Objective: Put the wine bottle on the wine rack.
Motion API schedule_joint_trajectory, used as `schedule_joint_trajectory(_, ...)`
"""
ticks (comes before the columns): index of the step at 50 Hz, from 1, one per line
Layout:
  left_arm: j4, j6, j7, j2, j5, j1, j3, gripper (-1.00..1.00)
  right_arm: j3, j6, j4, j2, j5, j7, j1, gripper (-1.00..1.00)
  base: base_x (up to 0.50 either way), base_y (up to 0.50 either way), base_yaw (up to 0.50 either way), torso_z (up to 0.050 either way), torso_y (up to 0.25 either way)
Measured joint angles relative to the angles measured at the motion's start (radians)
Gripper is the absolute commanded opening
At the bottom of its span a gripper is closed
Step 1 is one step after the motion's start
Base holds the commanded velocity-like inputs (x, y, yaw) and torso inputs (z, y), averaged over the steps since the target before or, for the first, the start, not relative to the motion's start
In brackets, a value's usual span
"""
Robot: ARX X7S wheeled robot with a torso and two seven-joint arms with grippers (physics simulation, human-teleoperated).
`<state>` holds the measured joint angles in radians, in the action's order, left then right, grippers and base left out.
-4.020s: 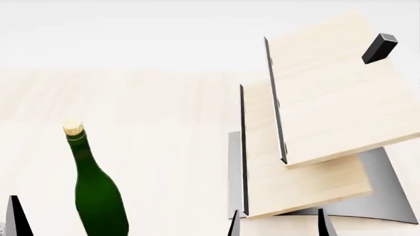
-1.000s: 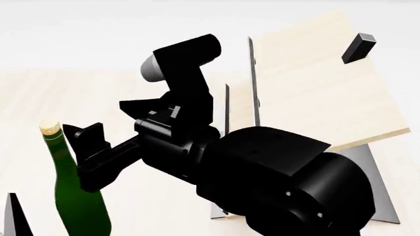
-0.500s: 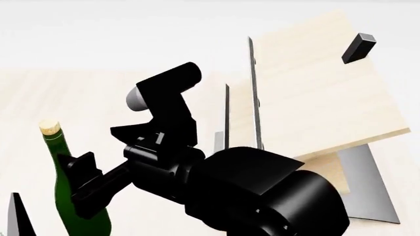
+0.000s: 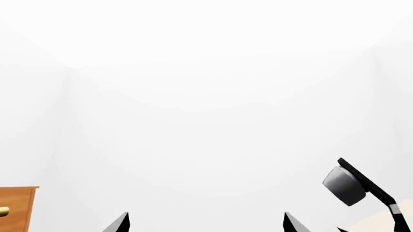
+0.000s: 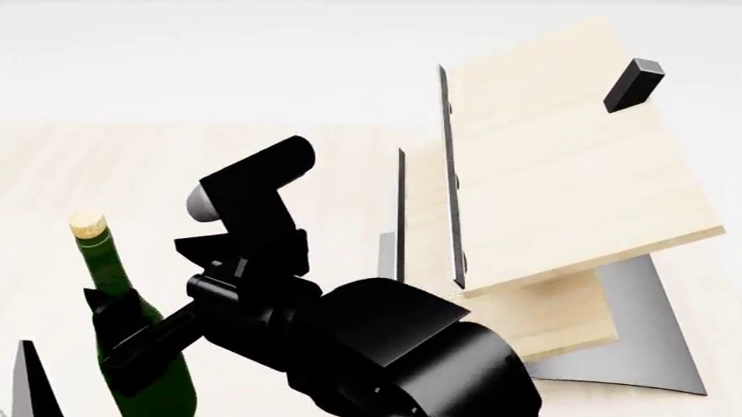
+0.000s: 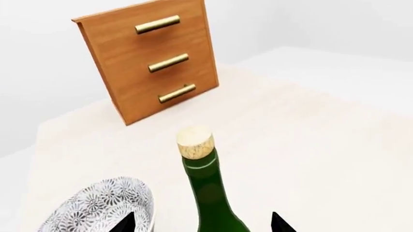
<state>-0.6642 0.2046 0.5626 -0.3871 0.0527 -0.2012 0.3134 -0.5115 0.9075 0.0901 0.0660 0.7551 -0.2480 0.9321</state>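
Observation:
The wine bottle (image 5: 107, 282) stands upright on the pale wood tabletop at the head view's left, dark green with a tan cork (image 6: 195, 141). My right gripper (image 6: 203, 223) is open, one black fingertip on each side of the bottle's shoulder and not touching the glass. In the head view the right arm (image 5: 383, 347) reaches leftwards to the bottle and hides part of its body. To the right stands the wine rack (image 5: 557, 174), two tilted pale slabs on a grey base. My left gripper (image 4: 206, 223) is open on nothing and faces a white wall.
An orange-brown cabinet (image 6: 152, 60) with brass handles stands beyond the bottle. Beside the bottle sits a patterned bowl (image 6: 103, 208), close to one right fingertip. A small black block (image 5: 634, 84) sticks up from the rack's upper slab. One left fingertip (image 5: 29, 382) shows at the head view's bottom left.
The right arm came into the head view and swept left and down; its open fingers now flank the bottle. The bottle and the rack have stayed put.

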Motion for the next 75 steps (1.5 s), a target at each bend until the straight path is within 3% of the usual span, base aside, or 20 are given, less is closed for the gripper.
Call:
schedule_joint_trajectory(19,-0.006,-0.005,0.004,-0.005,-0.006,0.003,0.001,1.00,-0.059,-0.147,0.143,-0.046,0.009,-0.002,0.053,1.00,0.00,0.00,0.00,0.000,0.001)
schedule_joint_trajectory(31,-0.006,-0.005,0.007,-0.008,-0.008,0.004,0.001,1.00,-0.190,-0.302,0.294,-0.057,0.072,0.013,0.122,1.00,0.00,0.00,0.00,0.000,0.000)
schedule_joint_trajectory(55,-0.003,-0.003,0.014,-0.014,-0.015,0.006,0.001,1.00,-0.820,-0.777,0.605,-0.065,0.553,0.073,0.331,1.00,0.00,0.00,0.00,0.000,0.000)
schedule_joint_trajectory(67,-0.005,-0.005,0.017,-0.016,-0.017,0.008,0.002,1.00,-0.979,-0.886,0.647,-0.066,0.708,0.080,0.372,1.00,0.00,0.00,0.00,0.000,0.000)
schedule_joint_trajectory(68,-0.005,-0.005,0.017,-0.016,-0.017,0.008,0.002,1.00,-0.986,-0.891,0.649,-0.066,0.715,0.080,0.374,-1.00,0.00,0.00,0.00,0.000,0.000)
schedule_joint_trajectory(75,-0.005,-0.006,0.018,-0.018,-0.017,0.009,0.004,1.00,-1.025,-0.918,0.659,-0.065,0.757,0.085,0.381,-1.00,0.00,0.00,0.00,0.000,0.000)
